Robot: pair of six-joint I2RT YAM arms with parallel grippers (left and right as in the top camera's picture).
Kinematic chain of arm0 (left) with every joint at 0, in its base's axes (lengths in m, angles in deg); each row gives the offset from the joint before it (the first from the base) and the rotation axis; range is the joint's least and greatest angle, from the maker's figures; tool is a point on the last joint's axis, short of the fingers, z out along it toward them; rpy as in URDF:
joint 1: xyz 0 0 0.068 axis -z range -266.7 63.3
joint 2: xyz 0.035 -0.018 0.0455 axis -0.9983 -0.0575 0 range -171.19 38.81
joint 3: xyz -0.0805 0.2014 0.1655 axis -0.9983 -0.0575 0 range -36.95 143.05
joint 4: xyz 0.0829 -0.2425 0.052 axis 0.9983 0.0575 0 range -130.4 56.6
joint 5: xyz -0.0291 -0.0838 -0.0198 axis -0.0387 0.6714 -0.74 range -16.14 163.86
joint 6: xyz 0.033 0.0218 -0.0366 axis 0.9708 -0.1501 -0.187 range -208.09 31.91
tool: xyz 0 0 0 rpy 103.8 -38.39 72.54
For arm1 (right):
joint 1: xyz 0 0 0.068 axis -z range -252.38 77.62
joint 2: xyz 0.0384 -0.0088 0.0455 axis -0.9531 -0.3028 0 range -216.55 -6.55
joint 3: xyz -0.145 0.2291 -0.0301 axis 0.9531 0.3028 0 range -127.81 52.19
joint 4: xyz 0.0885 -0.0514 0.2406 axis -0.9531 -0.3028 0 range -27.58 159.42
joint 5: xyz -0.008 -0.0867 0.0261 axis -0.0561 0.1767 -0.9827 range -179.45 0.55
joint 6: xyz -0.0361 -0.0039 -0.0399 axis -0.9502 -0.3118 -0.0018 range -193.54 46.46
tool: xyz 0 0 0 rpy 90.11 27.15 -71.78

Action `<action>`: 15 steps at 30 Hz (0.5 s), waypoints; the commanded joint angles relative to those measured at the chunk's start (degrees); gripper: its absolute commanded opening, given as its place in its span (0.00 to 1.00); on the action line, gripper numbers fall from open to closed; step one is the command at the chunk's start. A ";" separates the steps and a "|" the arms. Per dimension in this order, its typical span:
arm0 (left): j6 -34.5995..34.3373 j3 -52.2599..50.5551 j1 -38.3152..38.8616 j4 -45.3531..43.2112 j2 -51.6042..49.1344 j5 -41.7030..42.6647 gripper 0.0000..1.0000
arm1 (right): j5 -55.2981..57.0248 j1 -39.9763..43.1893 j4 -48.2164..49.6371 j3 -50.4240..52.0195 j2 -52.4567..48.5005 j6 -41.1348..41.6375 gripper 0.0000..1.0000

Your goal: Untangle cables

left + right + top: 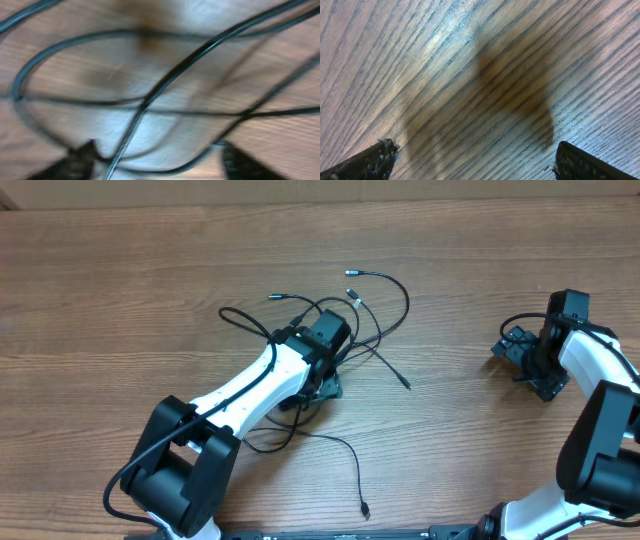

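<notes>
A brown wood-grain table (120, 300) fills the scene. The cables (165, 81) lie at its middle in one loose knot: several loops cross each other, with plug ends poking out on the far side and to the right. One strand (355, 470) trails off toward the near edge. Judging from that, the untangling has barely begun; no cable lies fully apart from the others, so nearly all the separating is left.

The left gripper (161, 152) is down on the knot, its fingers apart. Strands run across the gap between them, and none looks pinched yet. The wrist view is blurred, so I cannot tell whether a finger touches a strand. The right gripper (475, 155) is far off to the right, fully spread over bare wood, holding nothing.
</notes>
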 commanded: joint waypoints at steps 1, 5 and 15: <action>-0.33 -0.26 0.39 -1.01 1.03 1.16 0.28 | 0.00 0.07 0.28 0.26 0.00 0.42 1.00; -0.33 -0.26 0.39 0.24 1.03 2.14 0.04 | 0.00 0.07 0.28 0.26 0.00 0.42 1.00; -0.26 -0.26 0.39 8.41 1.03 1.86 0.62 | 0.00 0.07 0.28 0.26 0.00 0.42 1.00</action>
